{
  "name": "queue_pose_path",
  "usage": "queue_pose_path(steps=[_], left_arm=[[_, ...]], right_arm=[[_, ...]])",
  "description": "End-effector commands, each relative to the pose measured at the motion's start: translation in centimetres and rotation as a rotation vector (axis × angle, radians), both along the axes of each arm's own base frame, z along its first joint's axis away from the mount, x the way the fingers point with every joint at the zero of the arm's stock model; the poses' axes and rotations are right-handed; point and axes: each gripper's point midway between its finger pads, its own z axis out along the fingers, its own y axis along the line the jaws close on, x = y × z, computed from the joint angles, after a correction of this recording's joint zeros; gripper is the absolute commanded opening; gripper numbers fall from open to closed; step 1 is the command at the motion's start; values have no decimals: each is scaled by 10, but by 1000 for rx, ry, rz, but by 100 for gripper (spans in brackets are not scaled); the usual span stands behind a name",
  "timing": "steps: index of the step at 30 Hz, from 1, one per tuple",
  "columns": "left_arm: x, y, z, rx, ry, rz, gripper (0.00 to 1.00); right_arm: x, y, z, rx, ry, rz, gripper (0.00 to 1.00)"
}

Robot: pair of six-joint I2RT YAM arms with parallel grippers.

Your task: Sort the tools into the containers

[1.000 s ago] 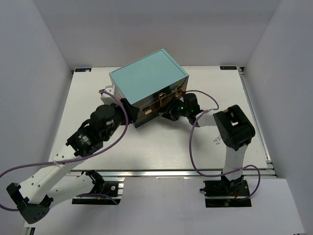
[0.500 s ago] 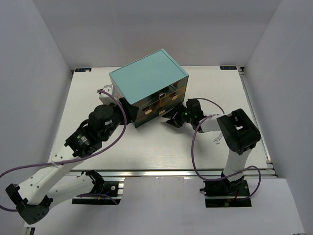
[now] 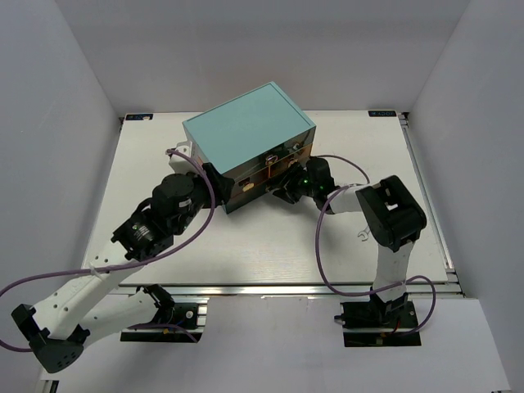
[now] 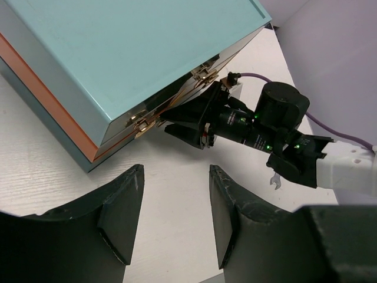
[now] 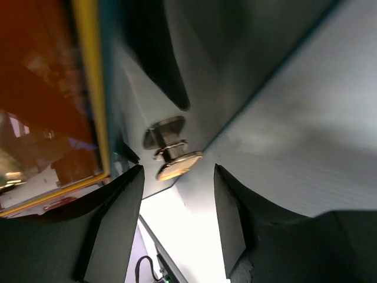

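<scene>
Straddling a drawer knob [image 5: 178,161] on the chest [image 3: 246,127] front, right hand [image 5: 178,172] stands parted, not clamped; left hand [image 4: 175,177] parted, empty, beside chest's corner; drawer contents unclear.

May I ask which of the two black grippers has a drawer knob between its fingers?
The right gripper: a small cream knob on the teal-topped chest sits between its open fingers. The left gripper, also open, frames only table.

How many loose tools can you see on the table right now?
1. A small silver wrench lies on the table, right of the chest, by the right arm. Screwdrivers may be hidden.
</scene>
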Motion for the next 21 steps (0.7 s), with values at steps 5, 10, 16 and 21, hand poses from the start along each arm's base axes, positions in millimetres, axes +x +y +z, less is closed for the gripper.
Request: queue_pose_path(steps=[5, 10, 16, 21], left_arm=[[3, -4, 14, -12, -21, -7, 58], [6, -8, 12, -2, -15, -12, 58], [7, -7, 13, 0, -15, -6, 58], [7, -5, 15, -5, -20, 3, 58]], right_arm=[[22, 9, 6, 31, 11, -67, 55], [25, 11, 3, 27, 19, -75, 52], [29, 12, -4, 15, 11, -74, 38], [19, 7, -11, 1, 25, -65, 29]])
